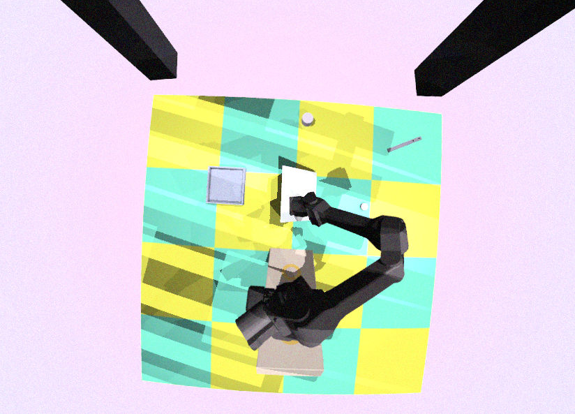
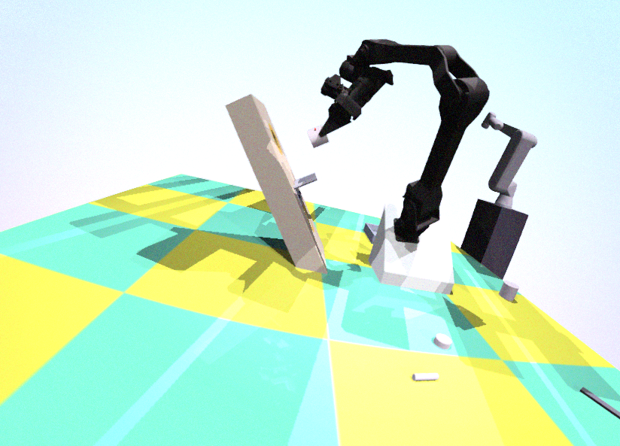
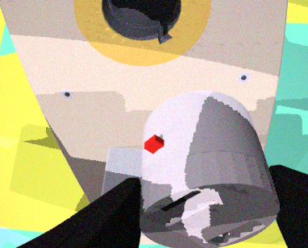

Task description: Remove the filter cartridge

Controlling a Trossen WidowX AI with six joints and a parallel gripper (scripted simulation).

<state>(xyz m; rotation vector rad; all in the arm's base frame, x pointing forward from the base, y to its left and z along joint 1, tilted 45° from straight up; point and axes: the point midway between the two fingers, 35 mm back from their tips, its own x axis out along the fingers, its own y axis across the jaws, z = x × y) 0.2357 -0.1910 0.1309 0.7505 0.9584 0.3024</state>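
Observation:
The pale round cartridge (image 2: 314,138) (image 3: 170,133) is out of the panel, held in the air in front of its sloping face. A red mark shows on its side, and a dark slot on its near end in the wrist view. My gripper (image 2: 323,132) (image 3: 206,184) is shut on it, one finger at each side. The beige service panel (image 1: 296,358) (image 2: 270,191) (image 3: 49,56) leans upright. An orange ring (image 3: 87,36) surrounds a dark round hole in it. The grey tray (image 1: 226,185) (image 2: 370,231) stands empty, far from the gripper. The top view hides the cartridge behind the arm.
A grey tab (image 2: 305,180) (image 3: 123,161) juts from the panel below the cartridge. My white base (image 1: 296,182) (image 2: 415,276) stands near the tray. A cylinder (image 1: 308,118) (image 2: 509,291), a small disc (image 1: 363,206) (image 2: 442,340), a rod (image 2: 425,377) and a bar (image 1: 404,144) lie around.

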